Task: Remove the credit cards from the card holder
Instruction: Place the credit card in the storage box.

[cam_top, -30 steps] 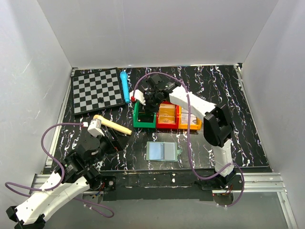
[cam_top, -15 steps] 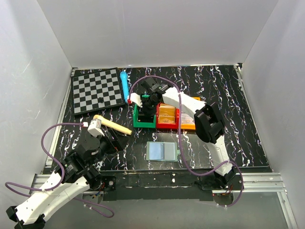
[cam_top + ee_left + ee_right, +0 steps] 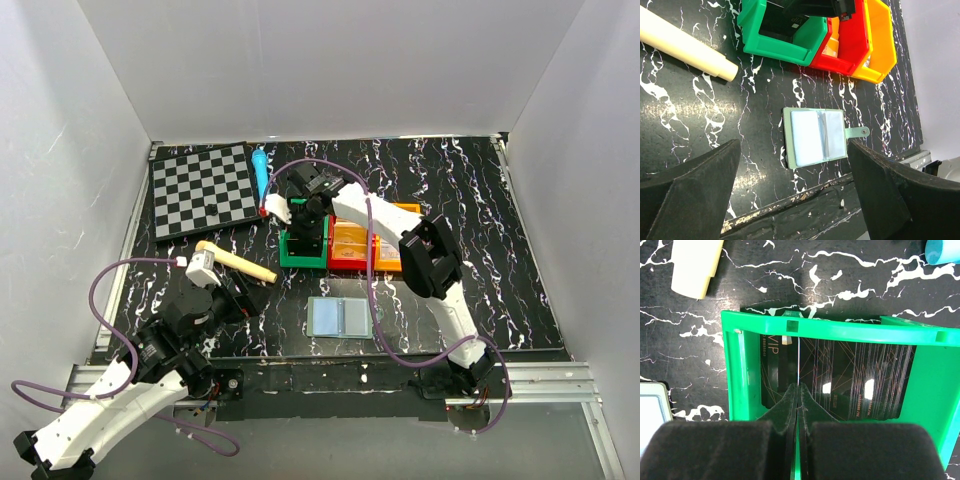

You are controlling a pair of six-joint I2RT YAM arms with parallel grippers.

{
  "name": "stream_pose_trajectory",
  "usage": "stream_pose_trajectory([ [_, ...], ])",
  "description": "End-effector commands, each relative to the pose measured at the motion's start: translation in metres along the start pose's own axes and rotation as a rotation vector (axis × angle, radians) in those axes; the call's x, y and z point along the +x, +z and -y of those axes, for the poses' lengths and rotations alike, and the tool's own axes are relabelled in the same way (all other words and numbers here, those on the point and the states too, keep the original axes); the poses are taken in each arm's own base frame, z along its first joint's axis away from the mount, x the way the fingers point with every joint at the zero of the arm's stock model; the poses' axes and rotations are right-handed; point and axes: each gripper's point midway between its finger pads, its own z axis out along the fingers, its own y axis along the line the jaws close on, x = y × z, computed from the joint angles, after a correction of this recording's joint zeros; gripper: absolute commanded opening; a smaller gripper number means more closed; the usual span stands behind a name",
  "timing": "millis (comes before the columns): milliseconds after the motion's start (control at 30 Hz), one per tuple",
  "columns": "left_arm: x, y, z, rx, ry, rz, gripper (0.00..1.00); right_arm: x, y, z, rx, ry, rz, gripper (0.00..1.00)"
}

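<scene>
The left gripper [image 3: 793,142] is held well above the table with its fingers spread wide, framing the card holder [image 3: 815,137]. The holder lies flat and open on the table, lower centre of the top view, pale blue panels up and side tab to the right. Both panels look bare, so the emptying seems nearly or wholly done. Farther back, the right gripper [image 3: 798,390] points down into the green bin [image 3: 840,330], where dark cards [image 3: 855,385] lie. Its fingers are pressed together, and a thin pale line rises from between the tips. Whether that is a card pinched edge-on I cannot tell. The step in hand looks like dropping a card into that bin. If so, the next move calls for parting the fingers and lifting straight up, clear of the bin wall. The right arm reaches far forward from its base at lower right, elbow raised over the neighbouring bins and wrist bent down. The left arm sits folded at lower left.
</scene>
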Motion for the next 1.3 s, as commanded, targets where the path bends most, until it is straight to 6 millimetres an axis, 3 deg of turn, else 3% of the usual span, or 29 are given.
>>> stream_pose_trajectory([
  [0, 0.000, 0.003, 0.000, -0.002, -0.004, 0.002, 0.88, 0.011, 0.010, 0.005, 0.019, 0.039, -0.058, 0.01],
  [333, 0.004, 0.004, -0.002, -0.004, -0.006, -0.007, 0.88, 0.021, 0.019, 0.021, 0.091, 0.097, -0.114, 0.01],
  [933, 0.001, 0.005, 0.003, 0.005, 0.003, -0.006, 0.88, 0.023, 0.012, 0.062, 0.292, 0.106, -0.153, 0.01],
  [1267, 0.002, 0.005, 0.002, 0.007, -0.003, -0.004, 0.88, 0.022, 0.014, 0.061, 0.285, 0.098, -0.146, 0.01],
])
